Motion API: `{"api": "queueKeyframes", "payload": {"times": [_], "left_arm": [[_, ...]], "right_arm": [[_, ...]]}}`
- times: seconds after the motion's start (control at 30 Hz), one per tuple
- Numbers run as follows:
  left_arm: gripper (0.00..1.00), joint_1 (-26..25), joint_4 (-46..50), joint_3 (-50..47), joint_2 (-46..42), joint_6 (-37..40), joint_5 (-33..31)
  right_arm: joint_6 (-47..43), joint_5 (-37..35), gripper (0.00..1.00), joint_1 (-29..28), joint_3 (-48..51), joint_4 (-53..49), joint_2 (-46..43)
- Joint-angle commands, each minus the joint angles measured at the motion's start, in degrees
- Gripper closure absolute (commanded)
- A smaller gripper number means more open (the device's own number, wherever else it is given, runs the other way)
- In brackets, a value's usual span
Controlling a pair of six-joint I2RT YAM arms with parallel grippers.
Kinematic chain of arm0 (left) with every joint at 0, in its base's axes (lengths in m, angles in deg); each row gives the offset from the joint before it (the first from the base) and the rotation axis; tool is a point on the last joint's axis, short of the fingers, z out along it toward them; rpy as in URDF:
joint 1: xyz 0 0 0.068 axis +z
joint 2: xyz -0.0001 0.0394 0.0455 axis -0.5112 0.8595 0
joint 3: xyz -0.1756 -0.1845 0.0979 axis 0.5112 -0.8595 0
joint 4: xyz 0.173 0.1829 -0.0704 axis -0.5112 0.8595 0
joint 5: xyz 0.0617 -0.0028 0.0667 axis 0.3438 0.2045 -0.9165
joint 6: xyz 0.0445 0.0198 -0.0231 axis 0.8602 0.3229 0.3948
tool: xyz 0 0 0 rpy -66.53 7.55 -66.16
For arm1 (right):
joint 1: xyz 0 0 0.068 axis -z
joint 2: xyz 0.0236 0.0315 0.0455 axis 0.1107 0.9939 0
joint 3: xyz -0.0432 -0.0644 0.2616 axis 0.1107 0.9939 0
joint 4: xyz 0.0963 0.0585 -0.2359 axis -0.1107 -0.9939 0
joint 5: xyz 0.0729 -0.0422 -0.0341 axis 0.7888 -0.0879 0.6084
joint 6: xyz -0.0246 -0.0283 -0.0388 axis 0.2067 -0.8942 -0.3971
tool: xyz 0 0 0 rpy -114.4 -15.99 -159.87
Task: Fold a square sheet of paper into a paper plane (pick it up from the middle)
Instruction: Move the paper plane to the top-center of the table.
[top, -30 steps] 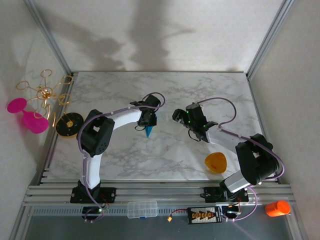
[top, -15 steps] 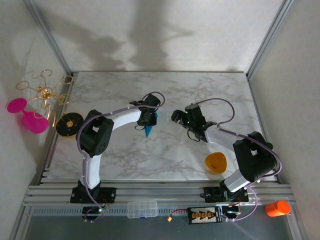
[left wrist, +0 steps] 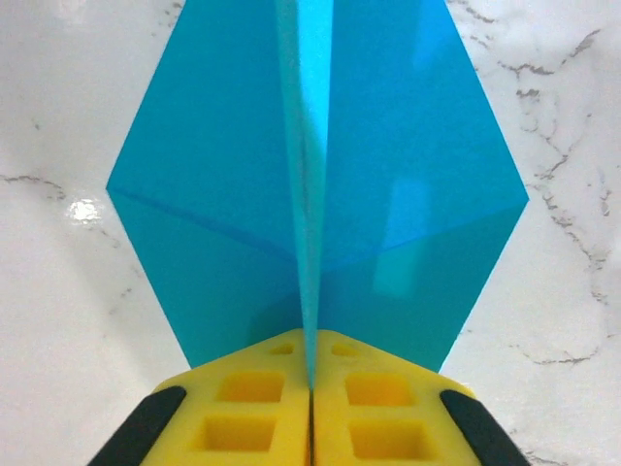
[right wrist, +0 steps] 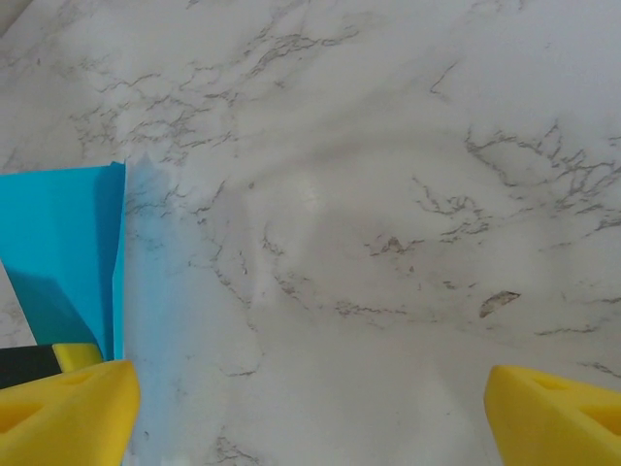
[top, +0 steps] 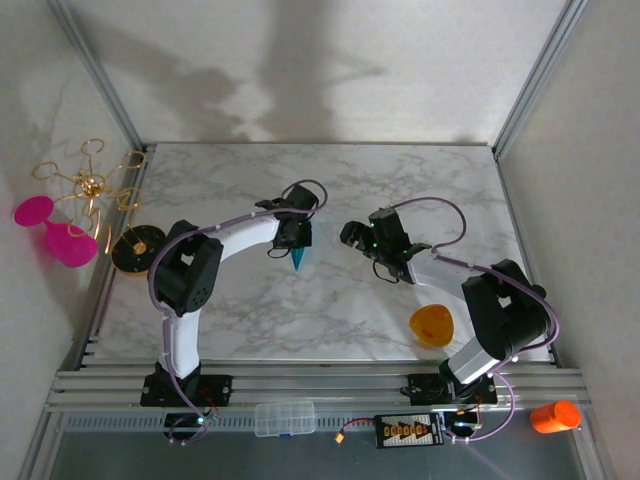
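Left fingers (left wrist: 243,413) are pressed flat together, pinching the teal paper (left wrist: 388,194) right on its centre crease. In the left wrist view the fold runs straight out from between the pads and a wing spreads to each side, each with a diagonal crease. The shape is a kite with a point, so it's already closer to a dart than a flat square. Right fingers (right wrist: 68,408) are spread wide with nothing between them. The right wrist view has one edge of the paper just beside its left pad, not touching as far as I can see, and bare marble across the rest of the gap. From above, the paper (top: 299,260) hangs from the left fingers about mid-counter, slightly left of centre, pointed end toward the near edge. Can't tell whether the tip rests on the counter (top: 330,190) or clears it. The right fingers sit close to its right. The orange bowl (top: 432,325) is well apart, toward the near right corner, and out of play. My read: late folding stage, left holding the spine while right lines up to work a wing. The next move calls for right to close in on the near wing edge and press or fold it down against the spine, with left holding its pinch so the crease doesn't slip. Risk: thin paper, so a skewed approach buckles the wing rather than creasing it.
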Motion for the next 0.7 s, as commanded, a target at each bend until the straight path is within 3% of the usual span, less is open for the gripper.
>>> {"api": "queueKeyframes", "payload": {"times": [0.0,0.27,0.67], "left_arm": [[0.94,0.7,0.52,-0.2,-2.34,-0.14,-1.51],[0.94,2.7,-1.64,0.84,0.07,0.9,-1.24],[0.84,3.47,-1.13,3.31,4.12,1.4,-1.68]], "right_arm": [[0.37,0.71,0.08,0.23,-0.8,1.01,0.72],[0.46,1.13,0.08,0.26,-1.15,1.11,1.24],[0.44,2.21,0.09,0.26,-1.9,1.1,2.22]]}}
